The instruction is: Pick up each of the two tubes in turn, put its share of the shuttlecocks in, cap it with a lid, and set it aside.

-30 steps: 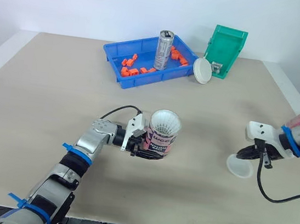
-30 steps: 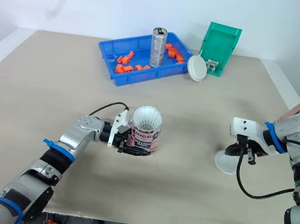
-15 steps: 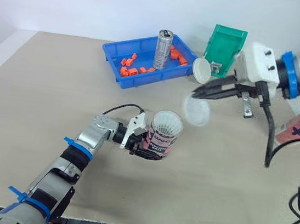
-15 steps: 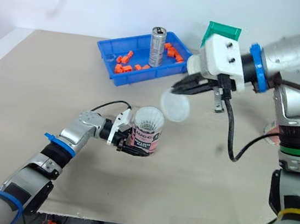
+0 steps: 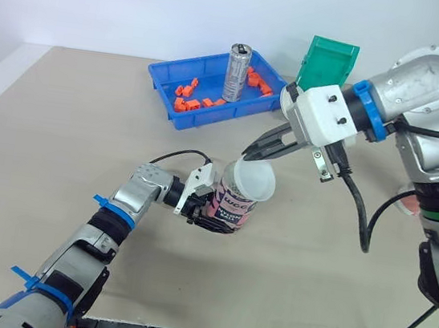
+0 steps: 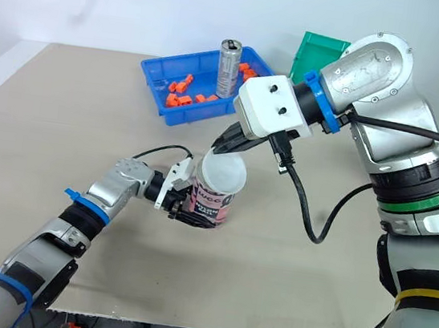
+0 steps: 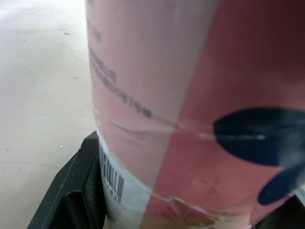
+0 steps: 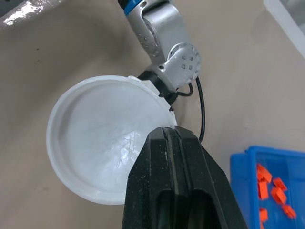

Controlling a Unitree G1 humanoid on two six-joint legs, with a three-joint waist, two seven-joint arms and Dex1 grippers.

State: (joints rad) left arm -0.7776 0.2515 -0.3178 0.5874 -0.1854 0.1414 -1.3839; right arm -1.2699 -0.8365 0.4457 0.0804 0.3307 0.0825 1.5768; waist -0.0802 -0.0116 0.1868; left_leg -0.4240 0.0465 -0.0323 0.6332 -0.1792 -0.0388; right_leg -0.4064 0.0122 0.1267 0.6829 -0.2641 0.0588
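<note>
My left hand (image 5: 212,221) is clenched round the lower part of the pink printed cardboard tube (image 5: 232,206), which stands slightly tilted near the middle of the beige worktop (image 5: 62,127); my right hand (image 5: 250,152) grasps the rim of the translucent white round plastic lid (image 5: 254,182), fingers pressed together on it, holding it over the tube's mouth; I cannot tell whether it is seated. Toward the far edge sits a blue plastic tray (image 5: 217,118) of small orange pieces (image 5: 187,99), a silver drinks can (image 5: 237,72) upright in it; a green plastic bin (image 5: 330,61) stands just beside.
</note>
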